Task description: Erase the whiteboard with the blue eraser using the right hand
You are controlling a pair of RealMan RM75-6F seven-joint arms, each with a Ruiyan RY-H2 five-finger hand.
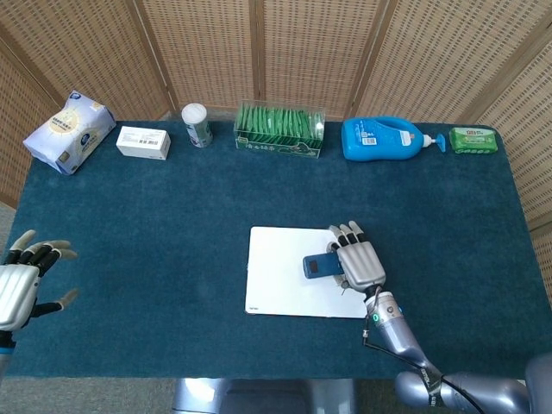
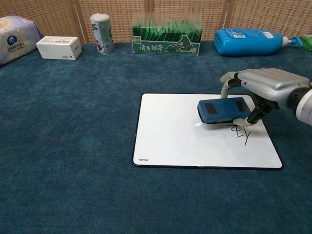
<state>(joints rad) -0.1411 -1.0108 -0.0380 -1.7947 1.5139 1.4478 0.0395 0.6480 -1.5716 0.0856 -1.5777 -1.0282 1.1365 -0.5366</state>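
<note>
The white whiteboard (image 1: 280,285) (image 2: 175,136) lies flat on the teal cloth in front of me. My right hand (image 1: 358,263) (image 2: 263,87) grips the blue eraser (image 1: 321,266) (image 2: 223,110) and holds it on the board's upper right part. Black pen marks (image 2: 240,131) show on the board just below the eraser, near the right edge. My left hand (image 1: 21,280) hovers at the far left table edge with fingers spread, holding nothing; the chest view does not show it.
Along the back edge stand a white tissue pack (image 1: 69,131), a small white box (image 1: 143,141), a white canister (image 1: 197,124), a green tea box (image 1: 279,131), a blue detergent bottle (image 1: 384,139) and a green packet (image 1: 473,140).
</note>
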